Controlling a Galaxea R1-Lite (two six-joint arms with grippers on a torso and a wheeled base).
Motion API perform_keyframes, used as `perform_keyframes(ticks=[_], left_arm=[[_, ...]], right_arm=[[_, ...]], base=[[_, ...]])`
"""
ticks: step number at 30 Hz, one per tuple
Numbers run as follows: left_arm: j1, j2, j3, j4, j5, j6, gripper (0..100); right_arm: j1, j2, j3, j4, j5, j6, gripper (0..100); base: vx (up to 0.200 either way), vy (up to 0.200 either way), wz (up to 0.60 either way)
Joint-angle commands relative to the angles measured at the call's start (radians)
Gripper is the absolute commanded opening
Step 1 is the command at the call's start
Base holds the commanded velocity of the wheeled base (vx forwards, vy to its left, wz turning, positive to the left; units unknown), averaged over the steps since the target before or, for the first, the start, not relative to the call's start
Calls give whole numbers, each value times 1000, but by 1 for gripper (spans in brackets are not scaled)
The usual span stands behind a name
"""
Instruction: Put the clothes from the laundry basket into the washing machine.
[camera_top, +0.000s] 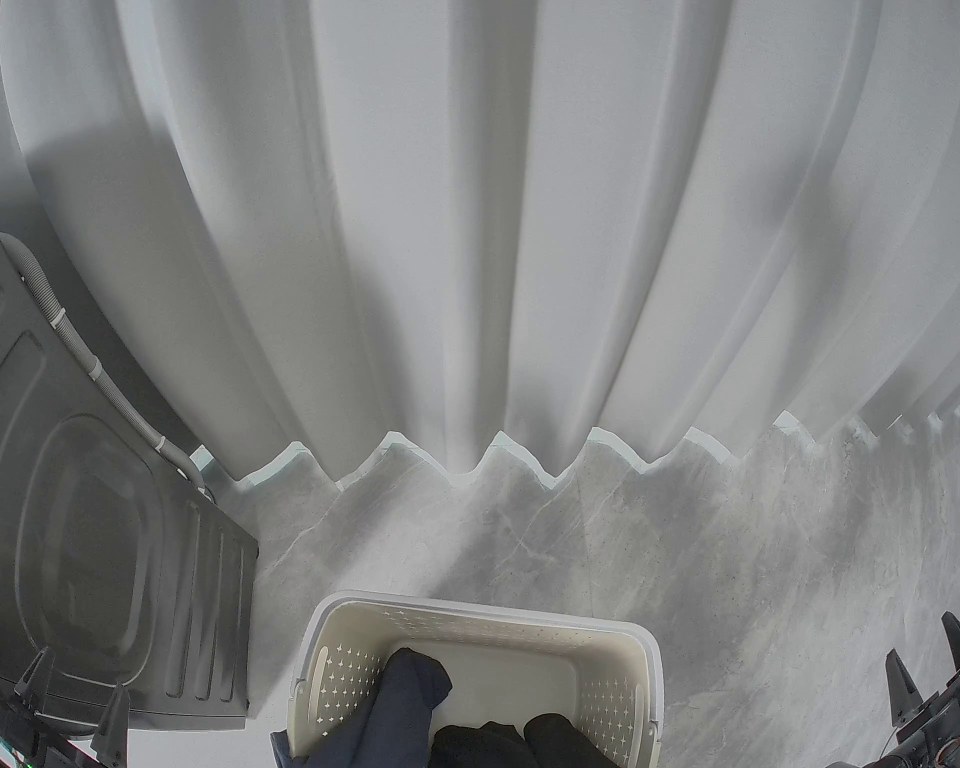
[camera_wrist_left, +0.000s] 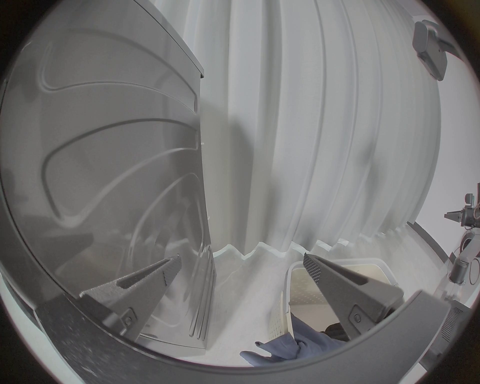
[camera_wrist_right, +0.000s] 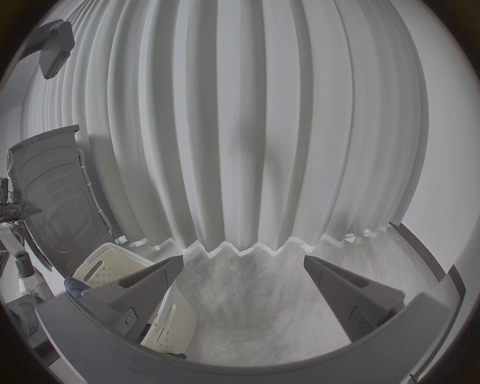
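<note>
A cream laundry basket (camera_top: 480, 612) stands on the floor at the bottom centre of the head view. A dark blue garment (camera_top: 395, 705) hangs over its near left rim and black clothes (camera_top: 520, 745) lie inside. The grey washing machine (camera_top: 110, 560) stands to the left, showing a side panel. My left gripper (camera_top: 75, 705) is open at the bottom left beside that panel, holding nothing; the left wrist view has my left gripper (camera_wrist_left: 240, 265) wide open in front of the side panel and floor, with the basket (camera_wrist_left: 295, 290) and blue garment (camera_wrist_left: 285, 347) off to the right. My right gripper (camera_top: 925, 660) is open at the bottom right, empty; the right wrist view shows it (camera_wrist_right: 242, 265) above bare floor.
A white pleated curtain (camera_top: 500, 230) fills the space behind the basket, reaching the grey marbled floor (camera_top: 760, 560). A ribbed hose (camera_top: 90, 365) runs down the machine's back edge. Open floor lies right of the basket.
</note>
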Motion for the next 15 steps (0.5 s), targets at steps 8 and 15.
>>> perform_keyframes(ticks=[8, 15], left_arm=[[1, -15, 15, 0, 1, -2, 100], [1, -17, 15, 0, 1, 0, 100]], right_arm=[[0, -16, 18, -1, 0, 0, 100], [0, -16, 18, -1, 0, 0, 100]], base=[[50, 0, 0], [0, 0, 0]])
